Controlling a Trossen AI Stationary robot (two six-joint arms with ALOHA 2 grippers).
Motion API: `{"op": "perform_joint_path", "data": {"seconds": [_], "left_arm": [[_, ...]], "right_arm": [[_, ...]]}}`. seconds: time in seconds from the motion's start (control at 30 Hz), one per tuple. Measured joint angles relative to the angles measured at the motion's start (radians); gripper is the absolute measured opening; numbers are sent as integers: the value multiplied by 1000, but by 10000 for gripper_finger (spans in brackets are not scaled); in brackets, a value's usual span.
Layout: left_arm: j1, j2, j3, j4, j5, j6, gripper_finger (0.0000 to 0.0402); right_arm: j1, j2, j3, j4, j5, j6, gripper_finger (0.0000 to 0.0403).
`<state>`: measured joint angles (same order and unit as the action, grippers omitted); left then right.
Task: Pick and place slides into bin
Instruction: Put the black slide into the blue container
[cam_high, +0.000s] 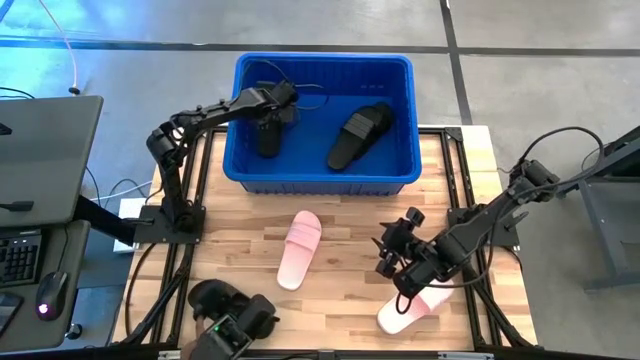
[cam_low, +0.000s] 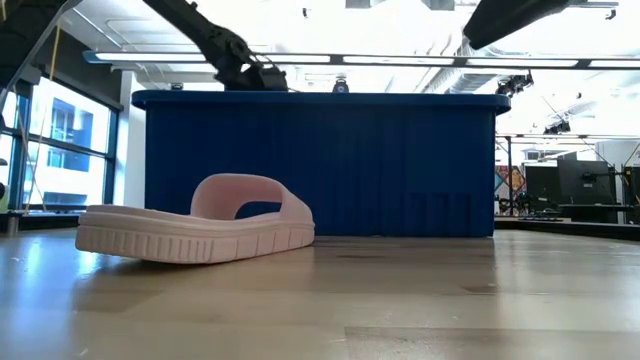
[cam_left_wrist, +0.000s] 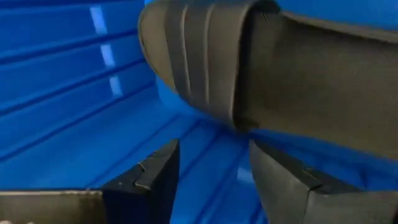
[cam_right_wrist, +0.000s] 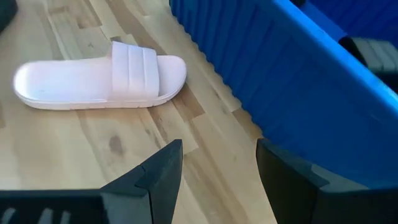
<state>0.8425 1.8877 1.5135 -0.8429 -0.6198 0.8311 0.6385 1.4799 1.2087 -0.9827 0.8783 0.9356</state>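
The left gripper (cam_high: 282, 100) hung inside the bin (cam_high: 324, 61), over its left half, beside a black slide (cam_high: 267, 135) lying on the blue floor. Its jaws stood apart with nothing between them, which read as a drop just made. Its arm reached from a base at the table's left edge, elbow bent, forearm stretched across the rim.

Further right in the bin lay a second black slide (cam_high: 360, 135), flat and slanted. In front of the bin, on the wood table (cam_high: 235, 250), a pale pink slide (cam_high: 299, 248) rested sole down, clear of the crate wall and open to a grasp. At the table's near edge, there was dark gear.

The right gripper (cam_high: 395, 250) hovered high over the table, jaws apart and empty, facing the pink slide. Its arm ran in from the right edge, bent. Another pink slide (cam_high: 405, 313) lay just under that forearm, near the front edge
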Motion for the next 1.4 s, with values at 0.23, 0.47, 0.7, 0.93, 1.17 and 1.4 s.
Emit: {"op": "perform_joint_path", "data": {"seconds": [0.23,0.47,0.7,0.93,1.17,1.4], "left_arm": [[-79,0,210,-264,9,-60,195],[-180,0,407,-512,-6,-178,180],[-314,-20,537,-718,-1,-335,161],[-514,-137,537,-727,69,-395,146],[-751,-288,537,-728,69,-574,138],[-1033,-367,530,-728,73,-756,138]], "right_arm": [[-38,0,0,0,-1,-90,197],[-65,0,0,37,-21,-182,197],[-70,21,0,204,-66,-412,197],[-105,132,-77,720,-229,-927,197],[-206,292,-91,1240,-496,-1156,197],[-275,468,-92,1482,-790,-1141,197]]}}
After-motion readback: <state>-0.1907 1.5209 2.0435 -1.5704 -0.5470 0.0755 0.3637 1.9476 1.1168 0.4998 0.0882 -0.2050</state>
